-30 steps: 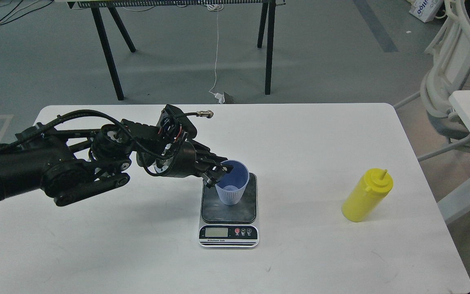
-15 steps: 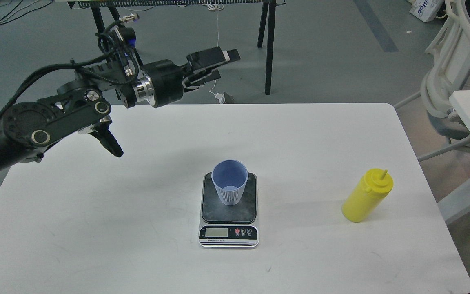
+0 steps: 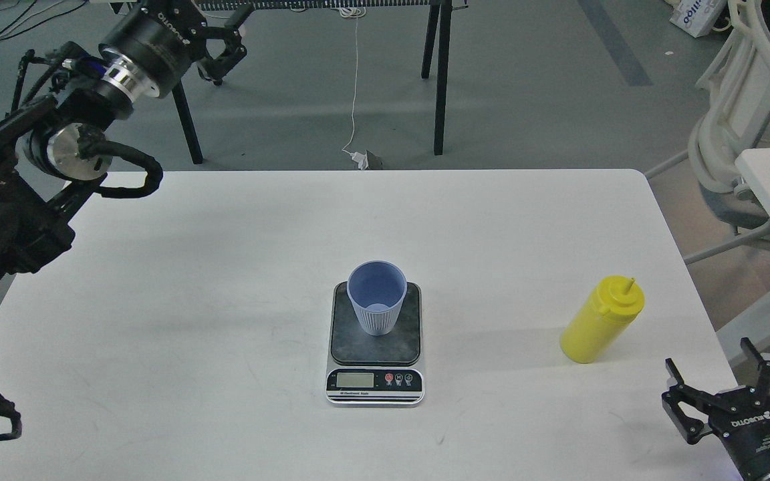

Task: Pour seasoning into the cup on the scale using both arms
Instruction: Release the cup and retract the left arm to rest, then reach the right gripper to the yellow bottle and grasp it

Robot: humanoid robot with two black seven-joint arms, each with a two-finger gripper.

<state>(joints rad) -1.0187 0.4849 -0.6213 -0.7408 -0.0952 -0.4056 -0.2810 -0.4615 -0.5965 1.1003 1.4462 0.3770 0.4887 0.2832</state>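
- One cup (image 3: 377,296), one scale (image 3: 375,342) and one bottle (image 3: 601,320) share a white table (image 3: 224,300); two black arms enter at opposite corners.
- The light-blue cup stands upright on the scale's dark platform, toward its far edge, mouth open to the camera.
- The scale sits near the table's middle, its silver strip with grey display and small buttons facing the near edge.
- The yellow bottle stands upright on the table well to the right of the scale, cap on, nozzle up, touched by nothing.
- The left gripper (image 3: 224,41) is raised at the upper left, beyond the table's far edge, well apart from the cup; it holds nothing, and its dark fingers cannot be told apart, so its opening cannot be told.
- The right gripper (image 3: 716,381) rises at the lower right corner, near the bottle but not touching it, fingers spread apart and empty.
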